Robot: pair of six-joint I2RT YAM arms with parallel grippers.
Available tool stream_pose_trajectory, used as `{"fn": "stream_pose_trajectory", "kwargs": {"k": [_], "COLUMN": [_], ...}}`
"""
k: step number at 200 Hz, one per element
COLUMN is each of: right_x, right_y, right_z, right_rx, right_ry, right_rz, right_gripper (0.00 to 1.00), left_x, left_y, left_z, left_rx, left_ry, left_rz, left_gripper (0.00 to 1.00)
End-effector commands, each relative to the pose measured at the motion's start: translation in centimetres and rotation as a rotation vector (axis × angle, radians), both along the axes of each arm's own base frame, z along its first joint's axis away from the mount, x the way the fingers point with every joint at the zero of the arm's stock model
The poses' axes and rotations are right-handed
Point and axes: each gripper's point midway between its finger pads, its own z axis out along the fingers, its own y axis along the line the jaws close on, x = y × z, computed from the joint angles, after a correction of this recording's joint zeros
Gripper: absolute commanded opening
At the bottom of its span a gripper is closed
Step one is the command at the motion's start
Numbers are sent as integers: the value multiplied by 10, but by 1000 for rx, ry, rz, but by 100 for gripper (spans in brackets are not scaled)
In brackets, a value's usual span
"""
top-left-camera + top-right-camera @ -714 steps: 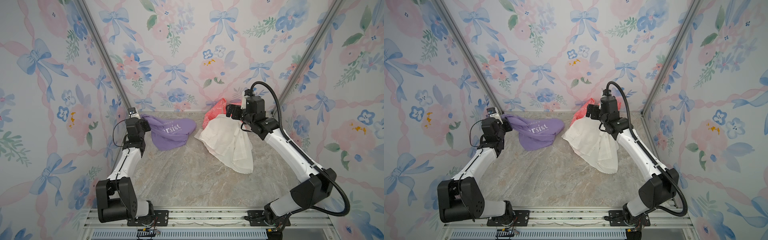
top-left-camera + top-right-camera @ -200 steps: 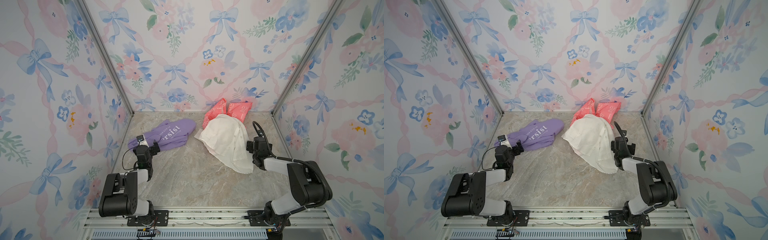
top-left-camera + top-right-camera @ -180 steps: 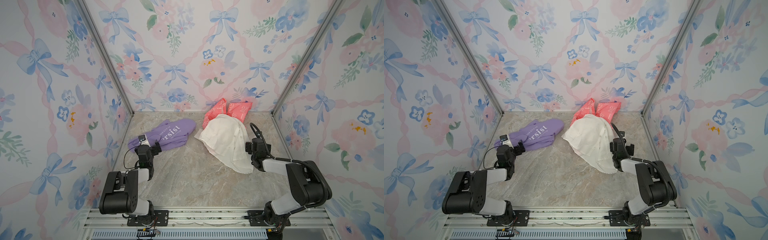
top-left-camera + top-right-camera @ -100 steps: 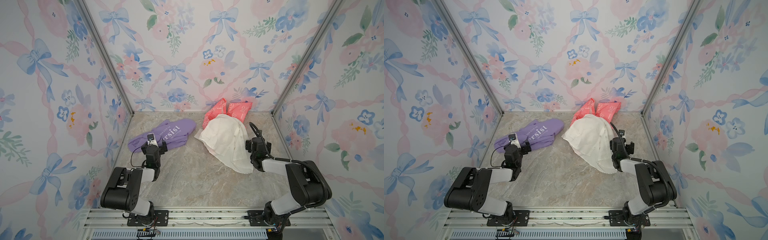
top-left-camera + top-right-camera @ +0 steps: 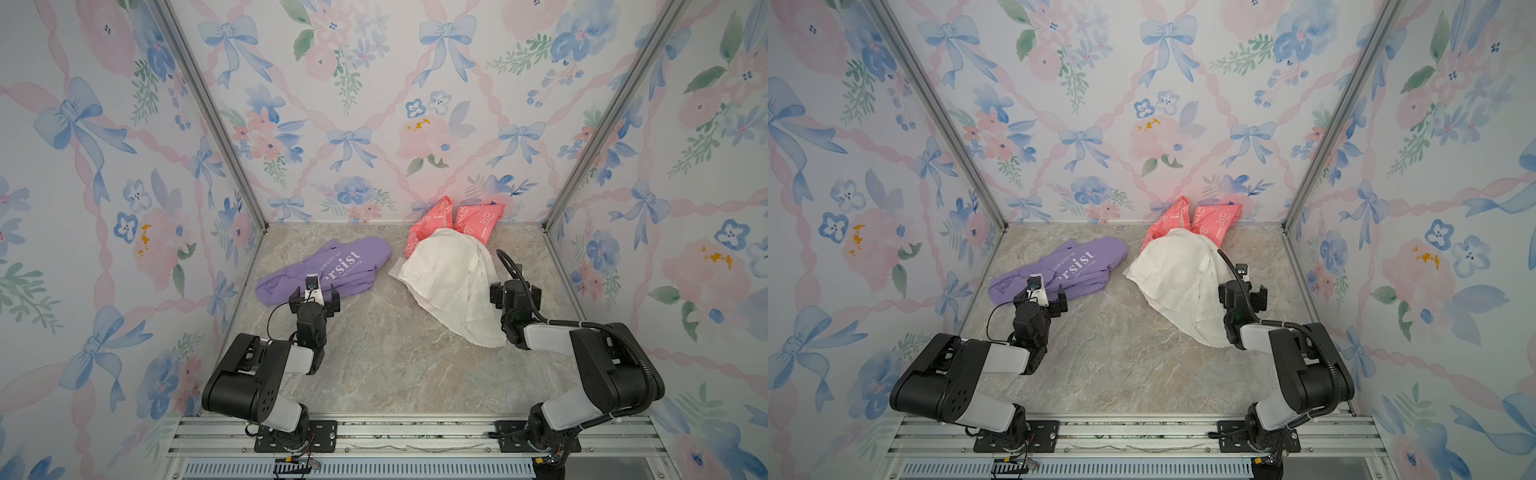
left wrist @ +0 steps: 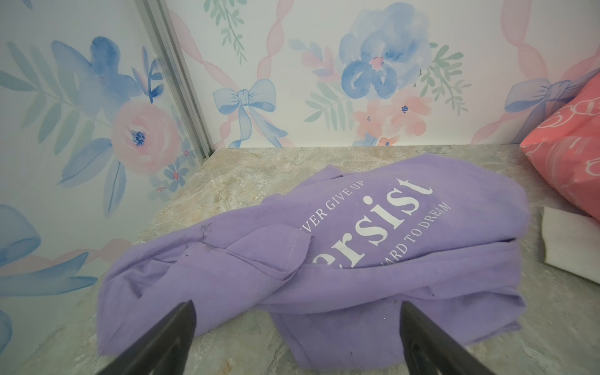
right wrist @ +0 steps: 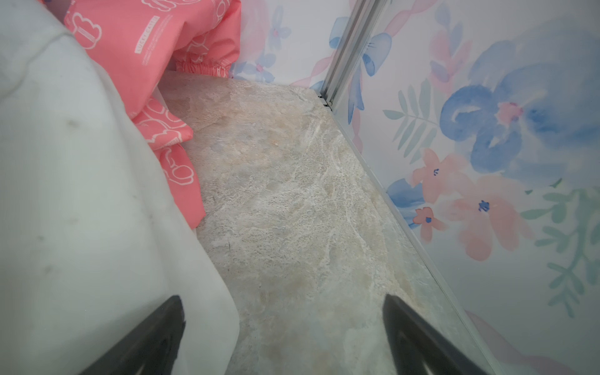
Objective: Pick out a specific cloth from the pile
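Observation:
The cloth, lavender-purple with white "persist" lettering, lies crumpled flat on the marble floor, left of the pile and apart from it. The pile is an off-white cloth draped over a coral-pink printed one by the back wall. My left gripper is open and empty, low at the lavender cloth's near edge. My right gripper is open and empty beside the off-white cloth's right edge.
Floral walls close in the floor on three sides, with metal corner posts. Both arms are folded low near the front rail. Bare marble floor lies between them.
My left gripper has swung from near the left wall towards the middle, in front of the lavender cloth. The right gripper has come down and back from over the pile. The left has opened; the right stays open.

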Motion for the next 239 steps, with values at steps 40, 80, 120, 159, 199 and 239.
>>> {"fn": "stream_pose_trajectory", "kwargs": {"k": [40, 80, 120, 159, 199, 239], "right_x": [-5, -8, -3, -3, -2, -2], "right_y": [5, 9, 2, 1, 1, 1], "right_z": [12, 0, 1, 0, -1, -1], "right_rx": [103, 118, 141, 145, 159, 162], "right_ry": [-122, -128, -137, -132, -127, -125], "right_rz": [103, 141, 115, 118, 127, 130], "right_gripper": [97, 97, 97, 97, 97, 97], "left_x": [-14, -5, -6, -6, -5, -5], "left_y": [-4, 15, 16, 15, 16, 15], "left_z": [14, 9, 9, 9, 9, 9], "left_rx": [-22, -63, -68, -63, -64, -64], "left_ry": [-136, -105, -107, -106, -104, -106], "left_rz": [-103, 7, 9, 9, 10, 6], "left_gripper": [98, 98, 98, 98, 98, 98]}}
